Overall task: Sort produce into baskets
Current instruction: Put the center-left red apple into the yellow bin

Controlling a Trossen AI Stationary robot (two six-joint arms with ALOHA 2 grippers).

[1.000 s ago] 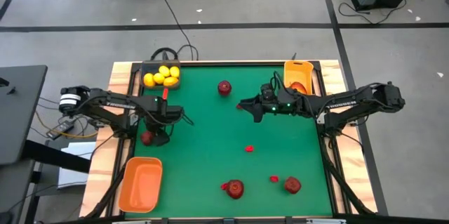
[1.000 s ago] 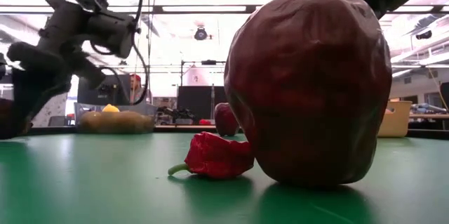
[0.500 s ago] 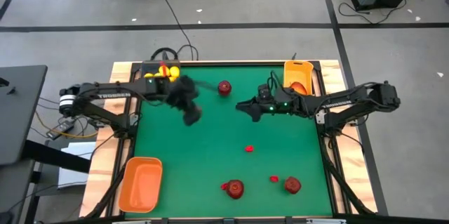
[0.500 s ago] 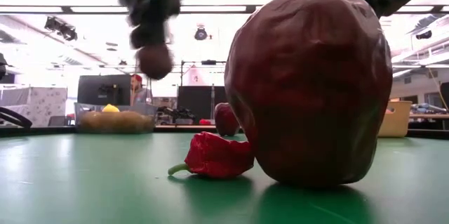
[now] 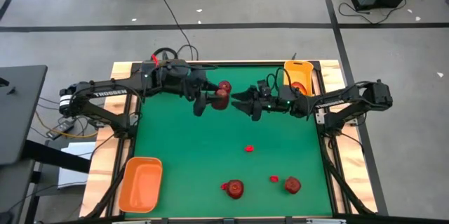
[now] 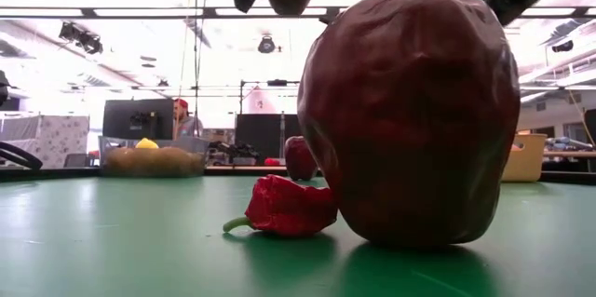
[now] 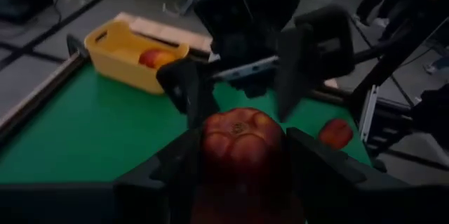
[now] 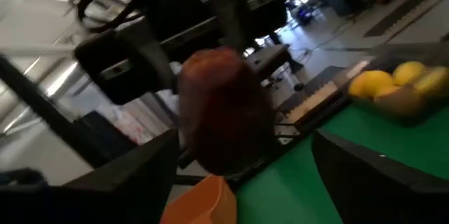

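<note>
left tool (image 5: 210,101) gripping dark red apple (image 5: 222,98) midair, right tool (image 5: 242,101) gaping empty; keep both level while handing off

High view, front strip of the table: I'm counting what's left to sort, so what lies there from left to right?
Orange tray → red pepper → dark red apple → small red piece → red apple.
</note>
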